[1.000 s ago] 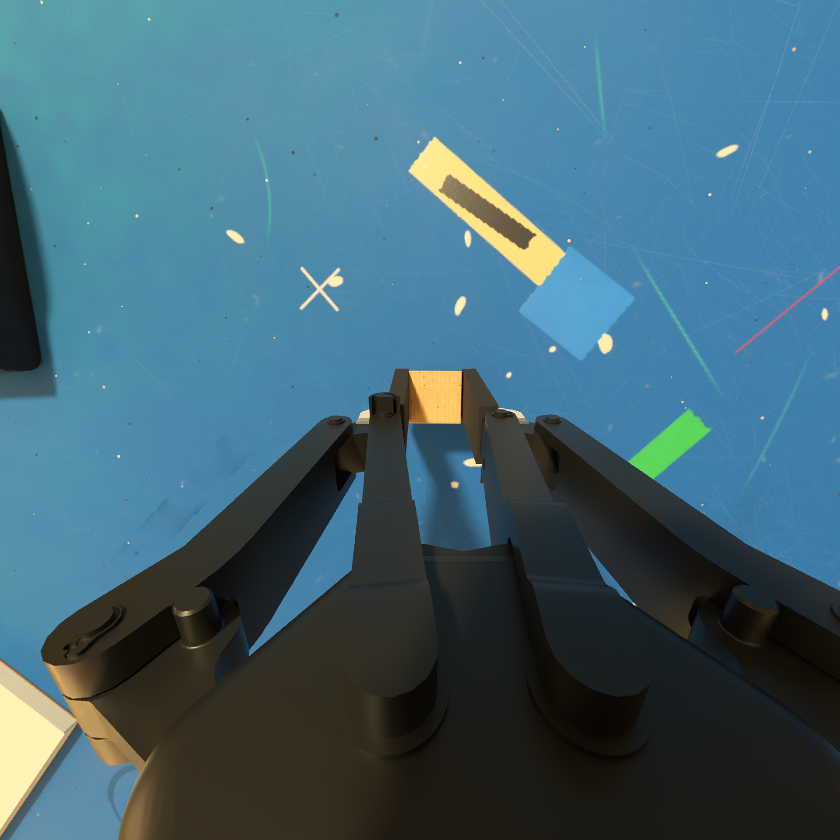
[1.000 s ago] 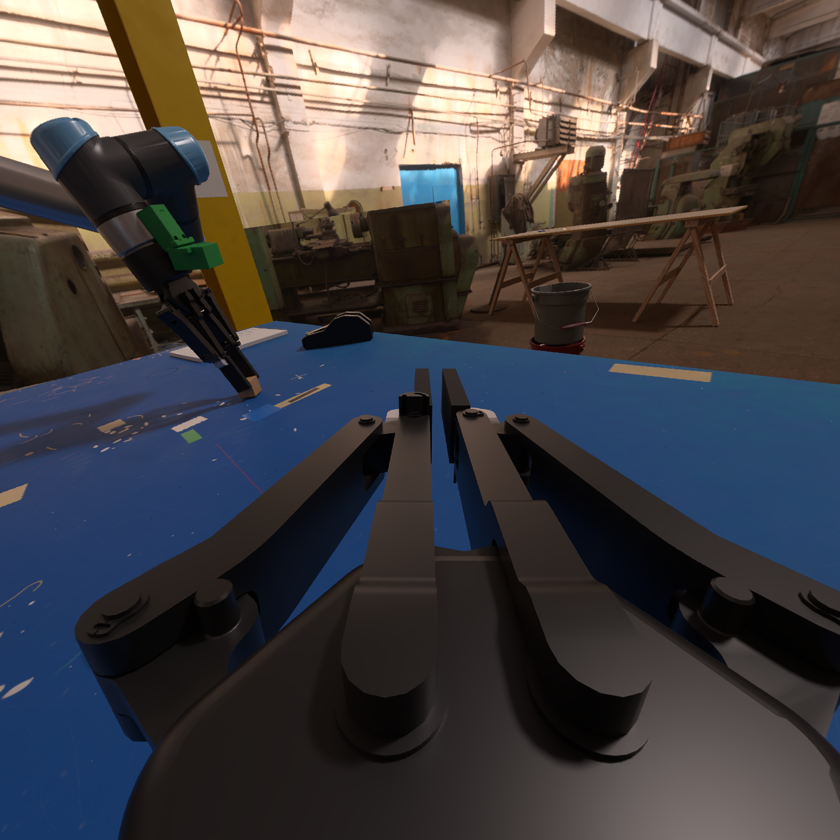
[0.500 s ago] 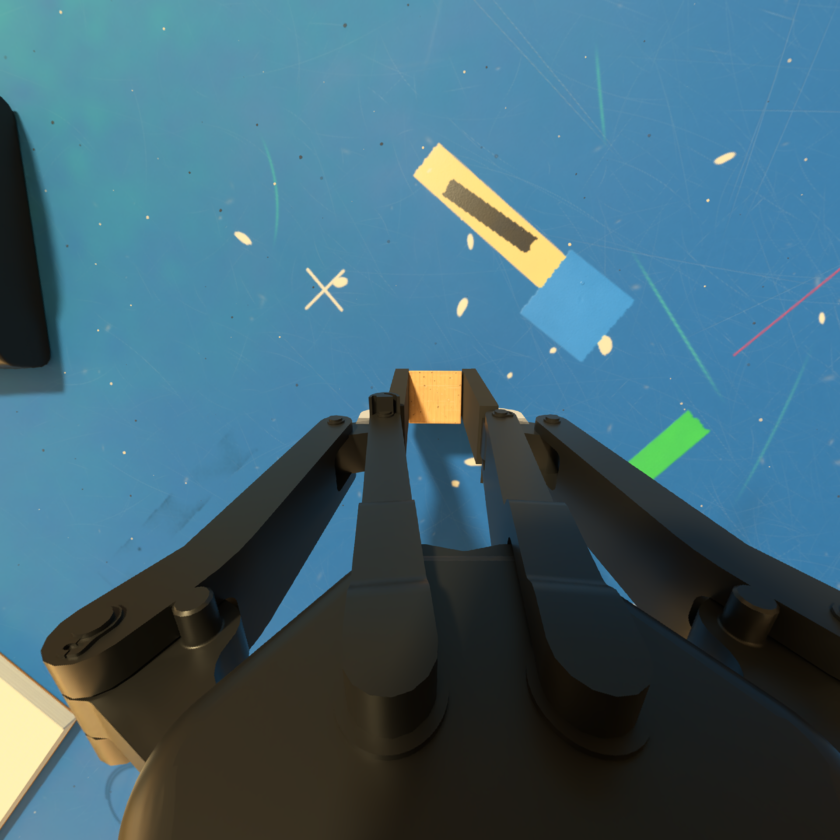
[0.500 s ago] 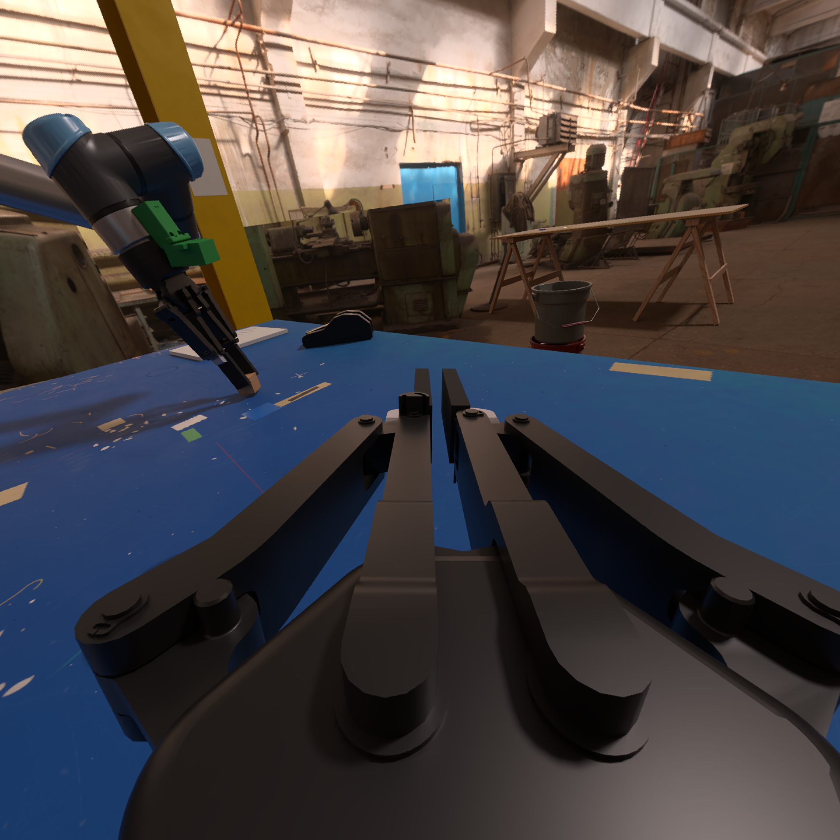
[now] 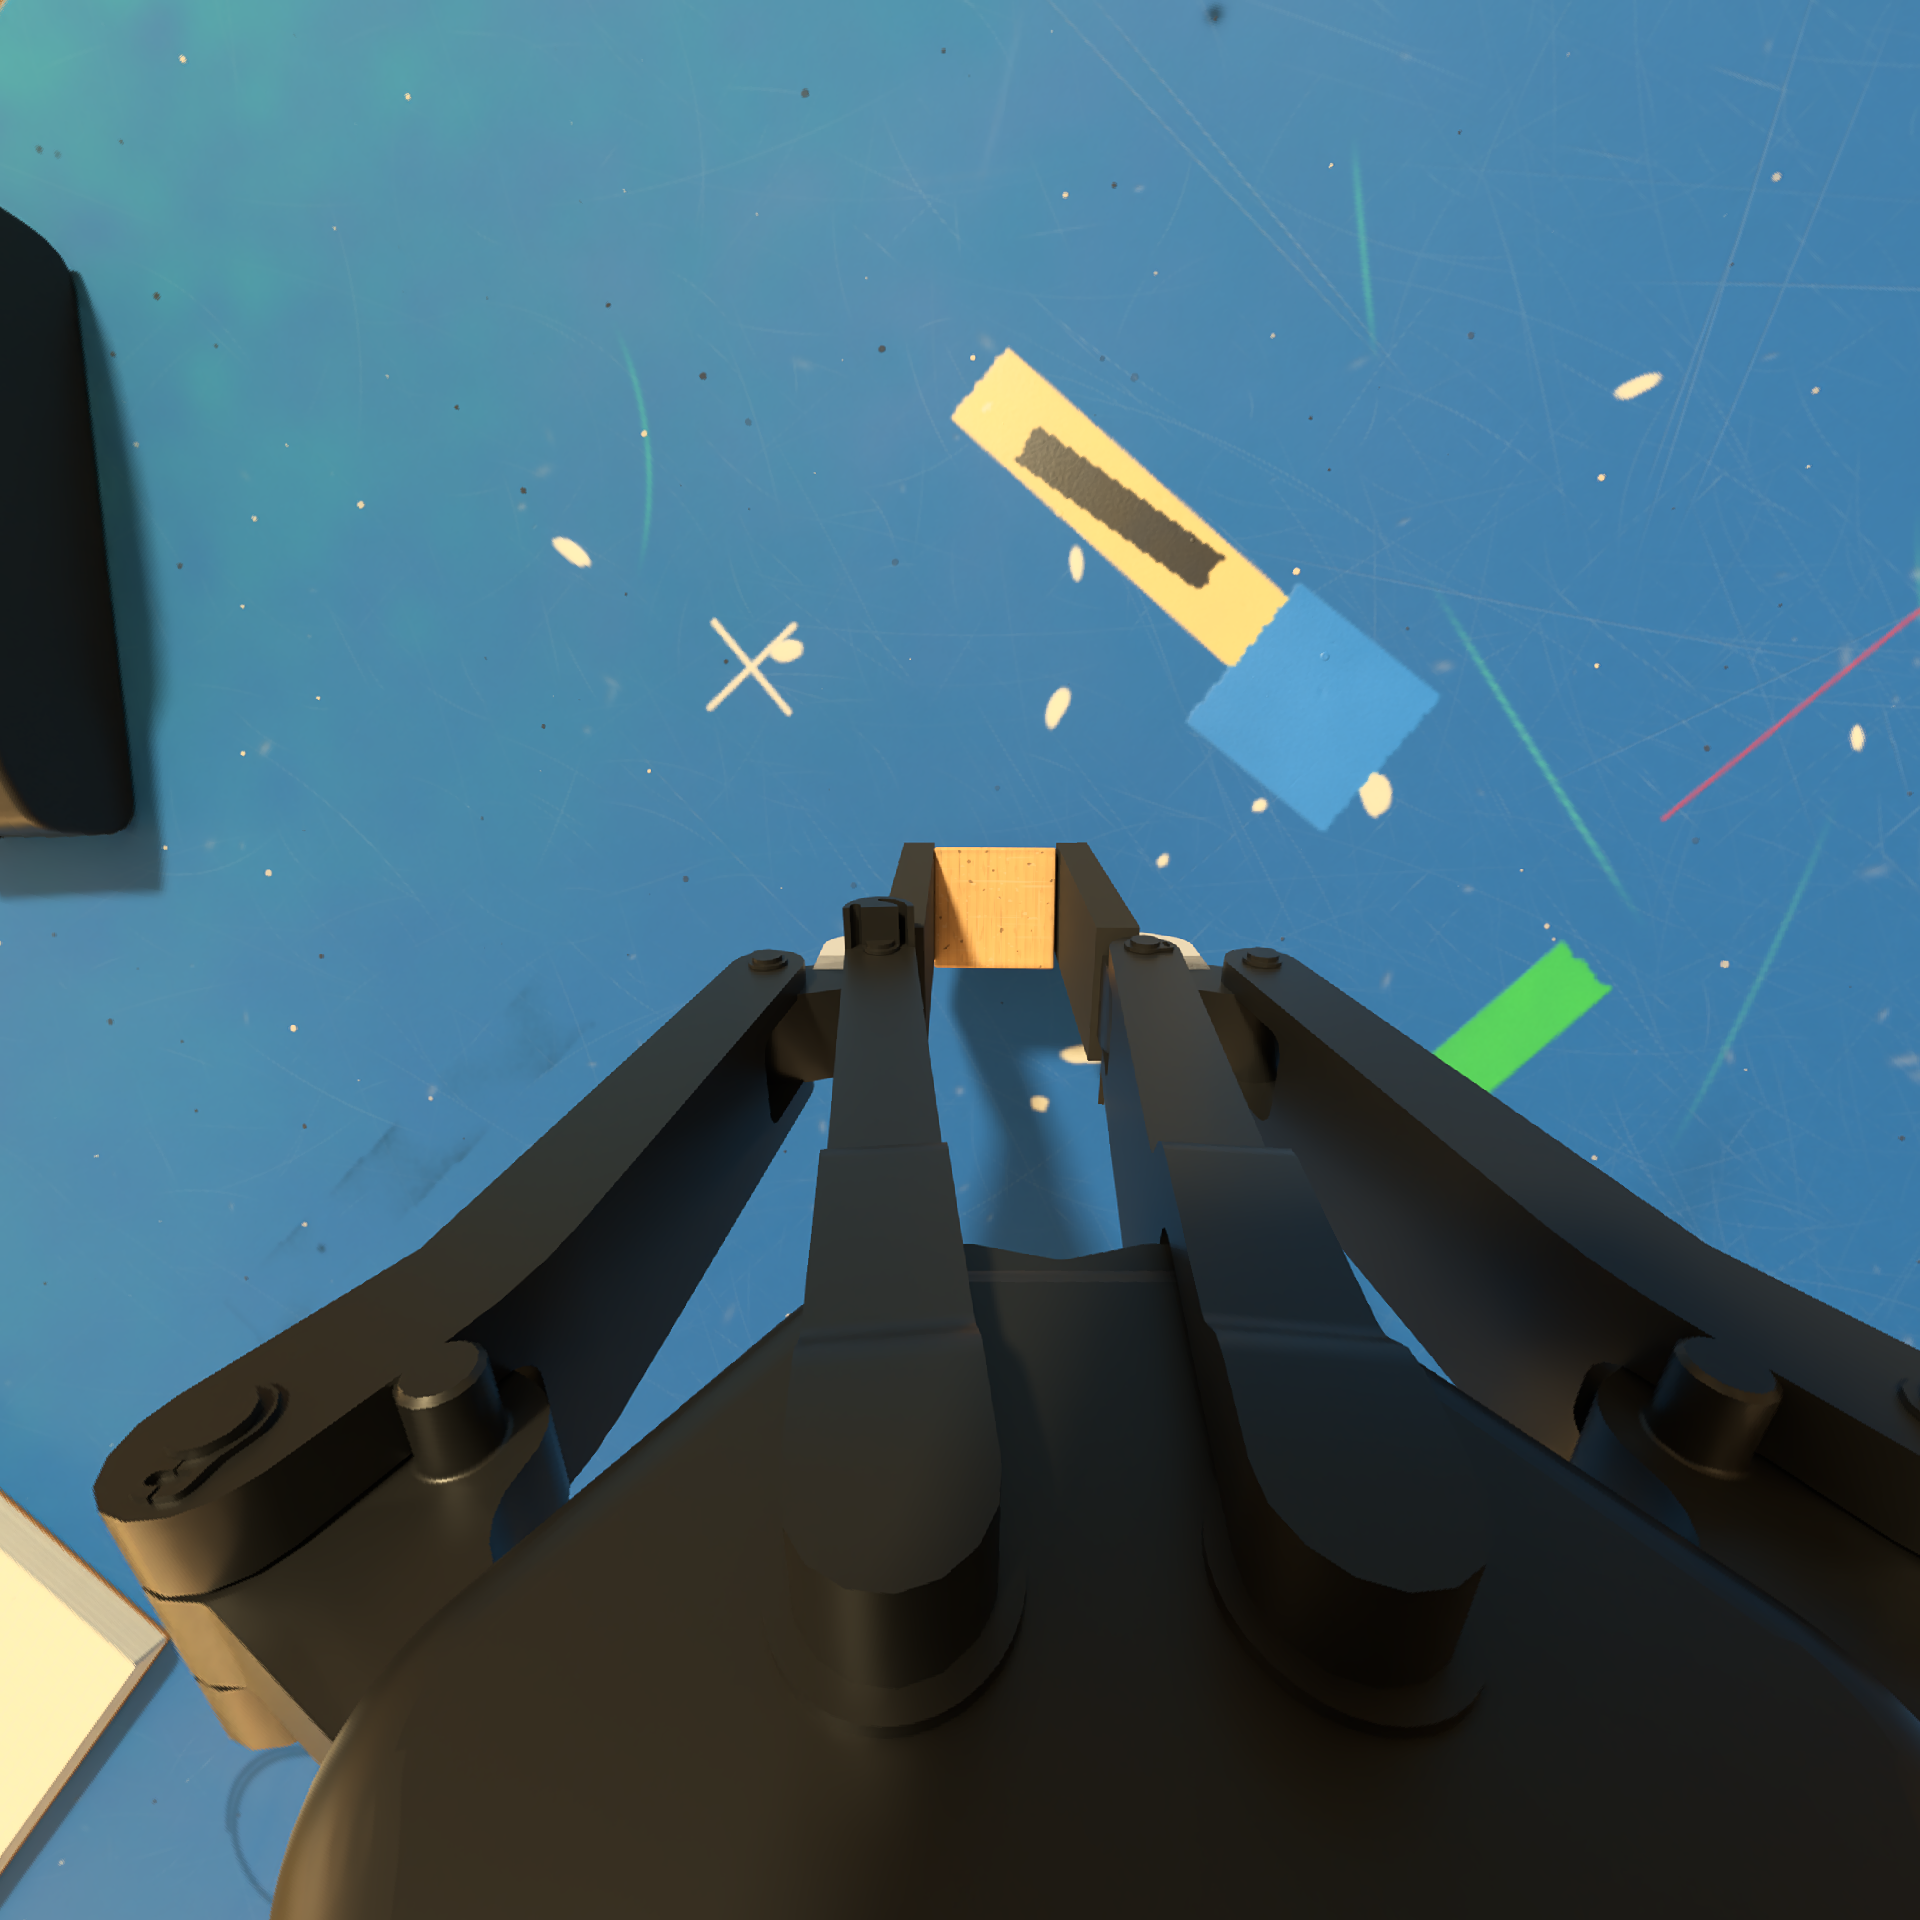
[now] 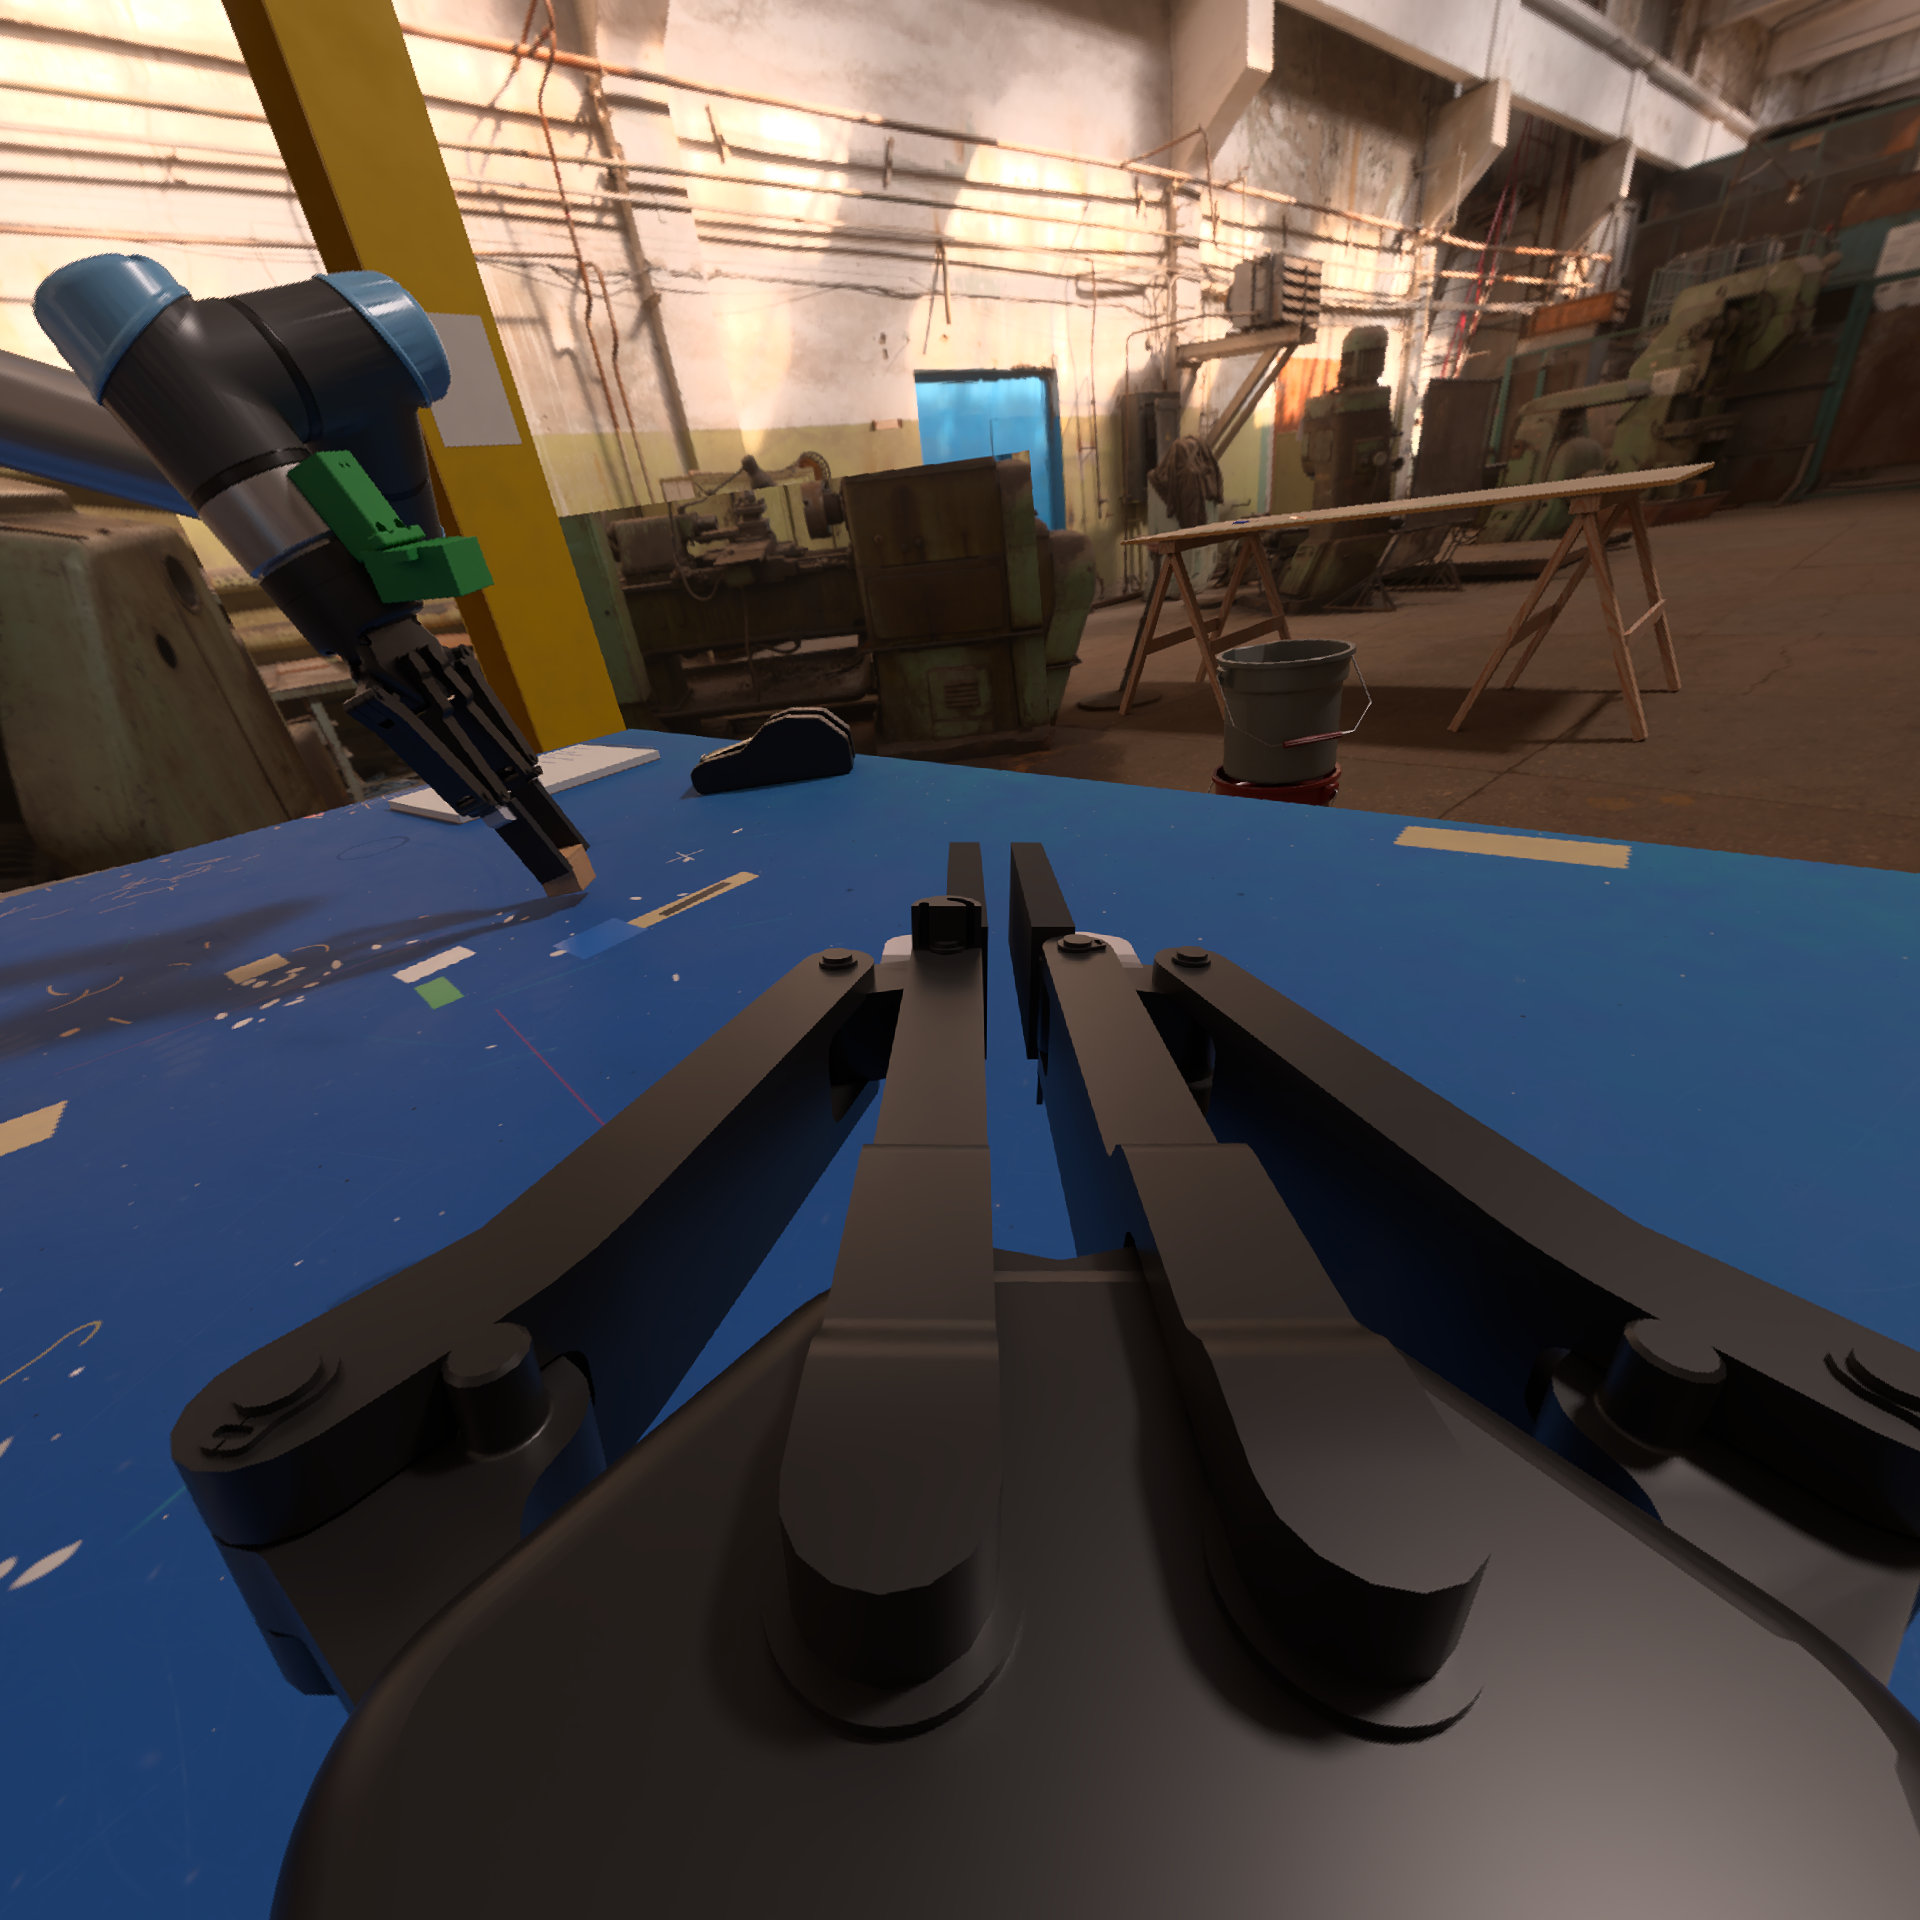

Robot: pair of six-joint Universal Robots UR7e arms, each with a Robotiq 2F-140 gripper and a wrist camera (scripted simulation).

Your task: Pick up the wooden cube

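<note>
The wooden cube is a small light-brown block held between the two pads of my left gripper, which is shut on it above the blue table. In the right wrist view the left arm stands at the far left with the cube at its fingertips, lifted a little off the table. My right gripper is shut and empty, low over the table's near middle.
A black object lies at the left, also seen in the right wrist view. A white slab is at the lower left. Yellow tape, a blue patch and green tape mark the table.
The left gripper has risen a little with the cube, and the table marks have drifted slightly in its view. The right gripper has not moved.
</note>
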